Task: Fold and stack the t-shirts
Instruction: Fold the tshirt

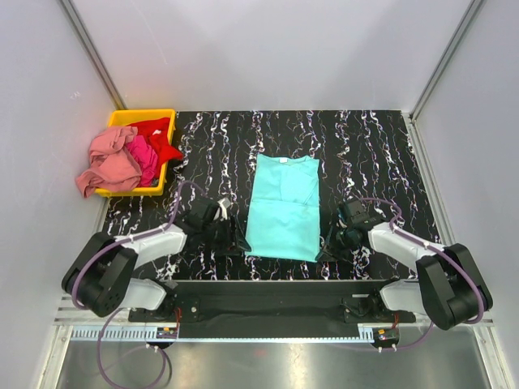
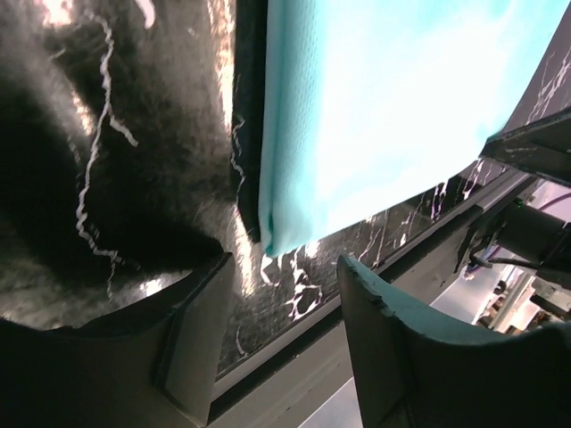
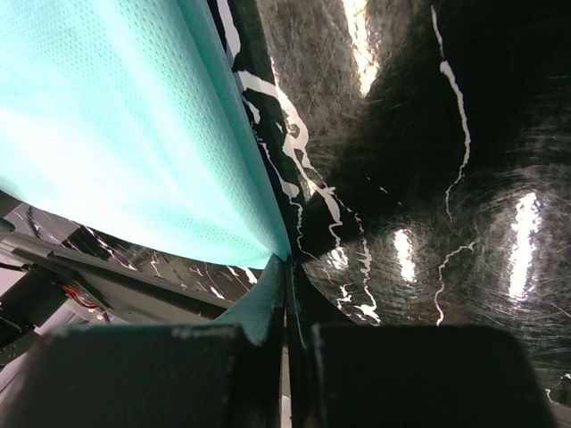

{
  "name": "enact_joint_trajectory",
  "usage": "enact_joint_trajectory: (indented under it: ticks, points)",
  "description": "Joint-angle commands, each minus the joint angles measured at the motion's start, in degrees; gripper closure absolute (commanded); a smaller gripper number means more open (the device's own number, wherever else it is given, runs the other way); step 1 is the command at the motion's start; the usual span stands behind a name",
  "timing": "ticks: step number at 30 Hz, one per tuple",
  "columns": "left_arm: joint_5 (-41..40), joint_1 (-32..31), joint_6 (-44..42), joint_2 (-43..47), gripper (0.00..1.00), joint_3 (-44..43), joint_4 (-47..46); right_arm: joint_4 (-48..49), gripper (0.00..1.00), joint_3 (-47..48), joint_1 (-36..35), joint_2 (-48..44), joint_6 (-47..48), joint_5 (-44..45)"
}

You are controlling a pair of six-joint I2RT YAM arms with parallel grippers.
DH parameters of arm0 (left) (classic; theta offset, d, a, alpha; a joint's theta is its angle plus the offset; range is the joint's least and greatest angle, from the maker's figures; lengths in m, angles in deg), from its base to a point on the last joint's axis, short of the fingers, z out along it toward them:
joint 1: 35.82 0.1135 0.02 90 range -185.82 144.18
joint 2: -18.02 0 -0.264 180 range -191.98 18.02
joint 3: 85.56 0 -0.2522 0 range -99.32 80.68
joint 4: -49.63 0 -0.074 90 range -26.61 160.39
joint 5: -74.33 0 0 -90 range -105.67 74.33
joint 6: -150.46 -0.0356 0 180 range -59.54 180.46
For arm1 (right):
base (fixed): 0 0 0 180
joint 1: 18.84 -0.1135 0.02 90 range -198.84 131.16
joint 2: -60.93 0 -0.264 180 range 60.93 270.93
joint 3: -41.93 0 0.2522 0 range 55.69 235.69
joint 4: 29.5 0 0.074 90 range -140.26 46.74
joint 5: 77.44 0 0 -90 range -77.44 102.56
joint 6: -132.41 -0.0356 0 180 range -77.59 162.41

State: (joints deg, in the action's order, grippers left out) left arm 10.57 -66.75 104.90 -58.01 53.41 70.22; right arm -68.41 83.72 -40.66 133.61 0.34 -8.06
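Observation:
A turquoise t-shirt (image 1: 282, 207) lies folded into a long strip on the middle of the black marbled table (image 1: 369, 146). My left gripper (image 1: 238, 238) is open beside the shirt's near left corner. In the left wrist view that cloth (image 2: 393, 107) ends just beyond the left gripper (image 2: 284, 267), with nothing between the fingers. My right gripper (image 1: 326, 250) is at the near right corner. In the right wrist view the right gripper (image 3: 287, 267) is shut on the corner of the cloth (image 3: 116, 134). Salmon pink (image 1: 109, 162), magenta (image 1: 144, 154) and red (image 1: 158, 130) t-shirts are heaped at the back left.
The yellow bin (image 1: 122, 117) at the table's back left corner holds the heap, and the pink shirt spills over its left rim. White walls close the table on three sides. A dark rail (image 1: 276, 292) runs along the near edge between the arm bases.

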Motion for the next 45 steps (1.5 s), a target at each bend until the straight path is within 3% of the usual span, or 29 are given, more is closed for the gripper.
enact_joint_trajectory:
  ticks: [1,5,9,12,14,16,24,28,45]
  points:
    - [-2.77,-0.53,0.2,-3.85,0.44,-0.68,0.29,0.01,1.0,-0.52,-0.5,-1.32,-0.48,0.32]
    - [-2.77,-0.96,1.96,-5.88,0.5,-0.68,-1.82,0.01,1.0,-0.7,-0.41,-1.93,-0.74,0.41]
    - [-3.3,-1.49,2.57,-7.9,0.62,-1.3,-0.95,0.01,1.0,-0.78,-0.5,-2.11,-0.83,0.84]
    - [-3.47,-1.67,2.66,-7.91,0.77,-1.38,-0.85,-0.43,1.0,-0.96,-0.41,-2.72,-1.0,1.37]
    - [-3.91,-1.67,2.4,-7.56,0.94,-1.56,0.02,-1.13,1.0,-1.14,-0.41,-3.42,-1.35,2.07]
    - [-4.18,-1.67,2.31,-6.86,1.0,-1.74,0.46,-1.48,1.0,-1.14,-0.5,-4.39,-1.44,2.52]
    - [-3.04,-2.89,6.53,-0.45,1.0,-1.38,1.87,-0.95,1.0,-3.24,-0.5,-8.43,-1.7,-0.56]
    - [-3.82,-4.3,7.41,2.2,1.0,-3.49,7.21,-2.18,1.0,-3.6,-0.59,-10.8,-2.06,-1.0]
    - [-5.93,-6.23,11.45,15.29,1.0,-7.8,16.98,-16.51,1.0,2.55,-1.03,-26.98,-3.37,-1.88]
